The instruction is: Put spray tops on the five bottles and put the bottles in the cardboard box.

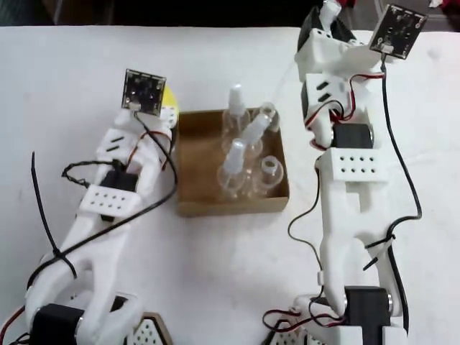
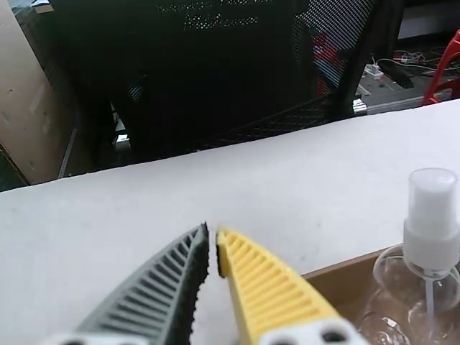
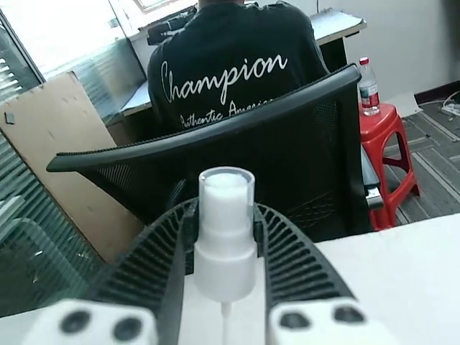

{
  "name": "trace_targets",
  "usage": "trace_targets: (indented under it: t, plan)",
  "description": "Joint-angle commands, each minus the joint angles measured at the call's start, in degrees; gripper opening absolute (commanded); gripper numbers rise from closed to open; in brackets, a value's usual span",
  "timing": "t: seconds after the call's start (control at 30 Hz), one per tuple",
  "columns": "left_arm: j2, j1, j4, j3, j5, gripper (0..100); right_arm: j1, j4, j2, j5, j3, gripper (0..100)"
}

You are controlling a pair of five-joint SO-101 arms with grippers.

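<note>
High view first. Your right gripper (image 1: 328, 17) sits out past the far right corner of the box (image 1: 192, 205), with a spray top (image 1: 330, 7) pinched in it. The one that matters is the bare bottle (image 1: 269, 169): clear, standing upright in the box, with its neck open and its long axis straight up. From the right fingers it lies back toward that arm's base and across toward the other arm, well apart. Several of its neighbours wear white tops, and one behind it is hard to read. Your left gripper (image 1: 169, 102) is just beside the box's far left corner. It's the nearer arm, but it carries nothing.

Left wrist view now. The grey and yellow fingers (image 2: 259, 287) are pressed all but together at the tips, with nothing between them. Off the yellow finger's side stands a capped bottle (image 2: 430, 237), see-through, with the box rim just behind it.

Right wrist view. The ribbed fingers (image 3: 162, 251) are clamped on either side of the white top, head up, with the thin tube hanging down between them. My read is that you'll want that tube plumb over the open neck before you lower, since any tilt risks catching the rim.
</note>
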Motion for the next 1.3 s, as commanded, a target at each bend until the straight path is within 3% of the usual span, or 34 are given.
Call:
trace_targets:
  t: [0.0,1.27]
  plan:
    - [-0.22,0.84,-1.14,-0.26,-0.44,2,-0.48,-2.51,1.36,-0.09,-1.76,1.5]
    - [-0.22,0.84,-1.23,-0.26,-0.44,2,-3.56,-7.60,3.03,0.09,12.04,1.5]
